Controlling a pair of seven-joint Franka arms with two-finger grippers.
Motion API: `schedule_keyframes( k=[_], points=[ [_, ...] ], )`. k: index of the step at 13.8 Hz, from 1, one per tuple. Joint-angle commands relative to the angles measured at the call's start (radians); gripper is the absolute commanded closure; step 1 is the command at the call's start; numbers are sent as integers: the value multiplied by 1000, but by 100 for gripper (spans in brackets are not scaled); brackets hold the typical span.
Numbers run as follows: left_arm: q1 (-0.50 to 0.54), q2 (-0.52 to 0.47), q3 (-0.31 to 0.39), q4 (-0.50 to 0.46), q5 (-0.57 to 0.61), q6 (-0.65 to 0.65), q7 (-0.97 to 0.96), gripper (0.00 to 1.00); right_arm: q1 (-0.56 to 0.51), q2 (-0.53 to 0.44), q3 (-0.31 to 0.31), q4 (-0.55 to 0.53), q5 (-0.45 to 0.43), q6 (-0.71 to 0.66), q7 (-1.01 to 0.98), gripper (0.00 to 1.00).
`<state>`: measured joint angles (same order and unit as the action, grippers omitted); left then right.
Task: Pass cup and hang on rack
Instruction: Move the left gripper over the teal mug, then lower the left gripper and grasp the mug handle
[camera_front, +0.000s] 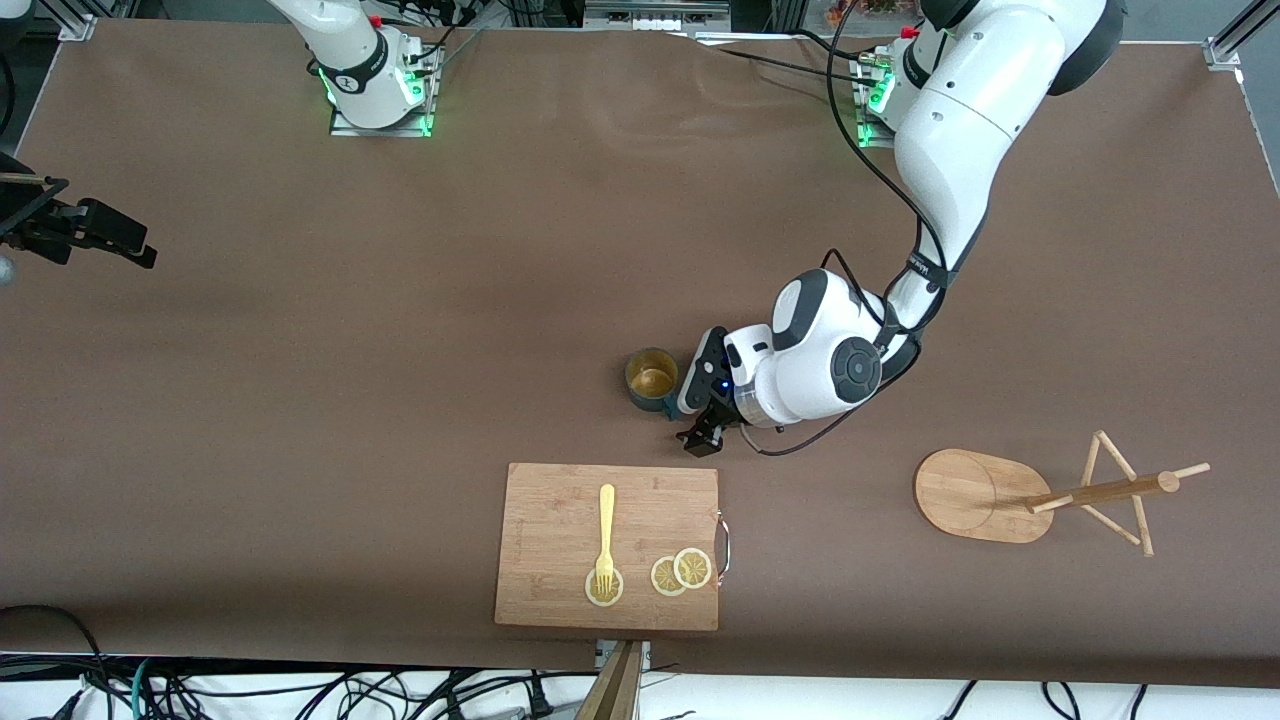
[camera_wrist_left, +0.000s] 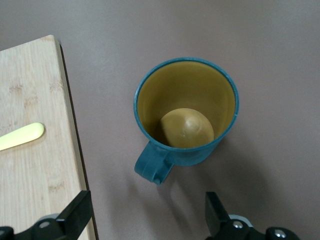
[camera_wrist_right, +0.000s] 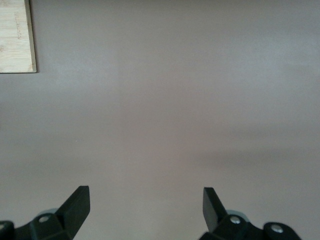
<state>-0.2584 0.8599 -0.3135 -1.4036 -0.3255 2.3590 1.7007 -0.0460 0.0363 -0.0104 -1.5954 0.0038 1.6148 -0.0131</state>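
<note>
The cup (camera_front: 651, 378), dark teal with a yellow-orange inside, stands upright on the brown table, a little farther from the front camera than the cutting board. In the left wrist view the cup (camera_wrist_left: 186, 112) has its handle (camera_wrist_left: 152, 167) turned toward my left gripper (camera_wrist_left: 147, 199). My left gripper (camera_front: 692, 400) is open and empty, low beside the cup on the handle's side, not touching it. The rack (camera_front: 975, 495), with oval base, pole and thin pegs, is toward the left arm's end. My right gripper (camera_front: 120, 240) waits open and empty over the right arm's end; it also shows in its wrist view (camera_wrist_right: 145, 196).
A wooden cutting board (camera_front: 560, 590) lies near the table's front edge, carrying a yellow fork (camera_front: 606, 530) and three lemon slices (camera_front: 680, 572). Its edge (camera_wrist_left: 35, 165) lies close beside the left gripper's finger (camera_wrist_left: 82, 205). Its corner (camera_wrist_right: 17, 37) shows in the right wrist view.
</note>
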Motion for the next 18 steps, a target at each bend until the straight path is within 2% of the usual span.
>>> schedule_keyframes(
  k=[1, 14, 16, 18],
  points=[
    [-31, 25, 1, 32, 29, 3, -35, 0, -5, -4, 6, 0, 16, -7, 8, 0],
    [-27, 16, 1, -15, 23, 13, -115, 0, -5, -4, 4, 0, 16, -7, 8, 0],
    [-28, 11, 1, -18, 25, 13, -111, 5, -5, -4, 4, 0, 16, -7, 8, 0],
    [-27, 10, 1, -18, 25, 13, -102, 29, -5, -4, 4, 0, 16, -6, 8, 0]
  ],
)
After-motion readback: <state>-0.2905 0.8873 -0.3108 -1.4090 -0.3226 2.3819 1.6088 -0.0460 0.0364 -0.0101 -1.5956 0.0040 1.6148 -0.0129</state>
